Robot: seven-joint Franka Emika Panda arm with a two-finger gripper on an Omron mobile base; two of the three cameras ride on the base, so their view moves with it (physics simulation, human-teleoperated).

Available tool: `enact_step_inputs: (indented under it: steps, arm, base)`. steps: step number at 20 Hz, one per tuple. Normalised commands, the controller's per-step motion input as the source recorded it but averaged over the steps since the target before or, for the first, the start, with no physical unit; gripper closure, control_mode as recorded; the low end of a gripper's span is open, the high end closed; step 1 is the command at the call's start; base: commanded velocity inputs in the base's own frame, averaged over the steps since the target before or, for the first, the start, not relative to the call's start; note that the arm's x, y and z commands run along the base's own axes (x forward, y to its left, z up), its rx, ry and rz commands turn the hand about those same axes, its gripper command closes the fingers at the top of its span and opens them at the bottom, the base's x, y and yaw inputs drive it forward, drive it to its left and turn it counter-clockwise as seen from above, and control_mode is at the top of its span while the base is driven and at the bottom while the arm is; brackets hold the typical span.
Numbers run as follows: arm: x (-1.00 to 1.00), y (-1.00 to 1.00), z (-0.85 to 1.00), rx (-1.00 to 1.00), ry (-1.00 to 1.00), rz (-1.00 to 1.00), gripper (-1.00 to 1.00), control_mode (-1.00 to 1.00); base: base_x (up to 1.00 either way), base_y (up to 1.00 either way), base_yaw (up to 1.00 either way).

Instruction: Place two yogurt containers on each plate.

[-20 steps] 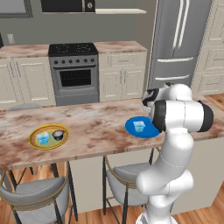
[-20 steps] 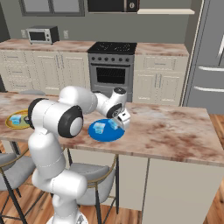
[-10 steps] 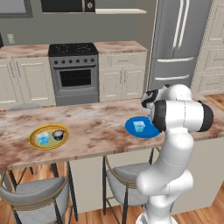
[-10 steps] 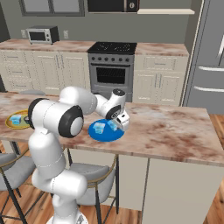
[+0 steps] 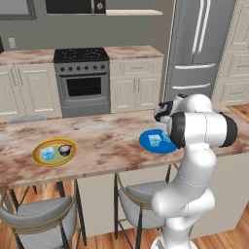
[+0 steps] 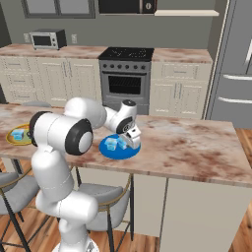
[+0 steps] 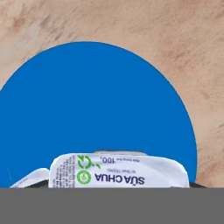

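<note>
Left base view: yellow plate [image 5: 54, 152] sits at the left of the worktop [image 5: 107, 141] with a pale cup [image 5: 47, 154] and the dark cup [image 5: 64, 150] on it, side by side. Blue plate [image 5: 158, 142] is well apart to the right, one pale cup [image 5: 154, 140] clear on it, a second partly hidden behind the arm.

Right base view: pincer [image 6: 132, 142] hangs low over the right side of the blue plate [image 6: 118, 149]. Two pale cups [image 6: 112, 144] sit on it just left of the pincer. Yellow plate [image 6: 16, 137] at far left edge, cup on it.

Hand view: looking straight down at the blue plate [image 7: 92, 109]. A foil-lidded cup [image 7: 118, 171] is right at the bottom, another lid edge [image 7: 30, 178] beside it. Fingertips aren't visible, so can't tell whether the pincer is released or clamped on that cup.

Judgement: both plates look loaded two-and-two, so this is the final placement. Next move calls for confirming release, then lifting straight up without nudging either cup.
</note>
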Motion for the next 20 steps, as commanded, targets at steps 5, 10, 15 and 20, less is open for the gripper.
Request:
enact_step_inputs:
  steps: [5,10,15,20]
  arm:
    - [0.0,0.0,0.0,0.0,0.0,0.0,-1.0,-1.0]
    - [-0.03,0.0,0.0,0.0,-0.02,0.0,-1.0,-1.0]
    - [-0.18,0.0,0.13,0.0,-0.15,0.0,-1.0,-1.0]
    - [-0.39,0.0,0.42,0.0,-0.24,0.0,-1.0,-1.0]
  base:
    - [0.0,0.0,0.0]
    - [0.0,0.0,0.0]
    - [0.0,0.0,0.0]
    - [0.0,0.0,0.0]
